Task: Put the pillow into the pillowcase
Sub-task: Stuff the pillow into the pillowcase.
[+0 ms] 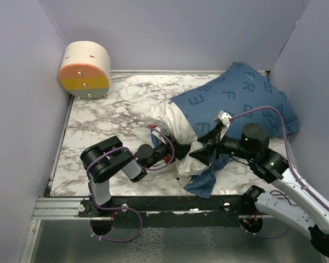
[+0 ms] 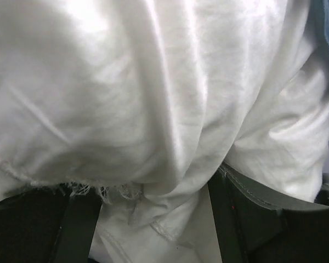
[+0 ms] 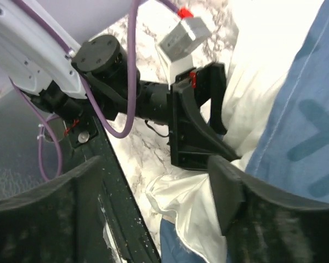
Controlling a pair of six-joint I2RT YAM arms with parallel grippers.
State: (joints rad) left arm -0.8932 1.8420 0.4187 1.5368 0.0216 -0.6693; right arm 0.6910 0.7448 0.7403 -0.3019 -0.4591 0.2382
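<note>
**Status.** The pillow (image 1: 165,123) is lying diagonally on the bench (image 1: 115,109). Its far-right part is sitting inside the pillowcase (image 1: 247,93). The near-left end is sticking out of the case mouth, w/ a blue flap trailing under it toward the near edge.

**Hands.** The left hand (image 2: 145,183) is pointing sideways w/ jaws wide apart. White pillow cloth is bulging between them, but nothing looks pinched. The right hand (image 3: 156,164) is also gaping wide and holding nothing, just beside the case hem.

**Step in hand (judgement).** The hands are re-gripping so the case can be drawn over the exposed end.
1. Right hand: should be taking the blue hem only, no white cloth underneath.
2. Left hand: should be pressing or pinching the pillow end to keep it from sliding.
3. Pull the hem toward near-left while compressing the plump corner.
4. The lower flap needs pulling too, or the mouth will be skewing.

**View notes.**
- Top view: is giving the overall layout and approx. how much pillow is exposed. Jaw gaps are unclear here.
- Left wrist: is showing mostly white cloth, a frayed edge (image 2: 93,190) and a blue sliver at far right. The case mouth is not readable.
- Right wrist: is showing the left hand side-on against the pillow, and the blue hem overlapping the white.
</note>
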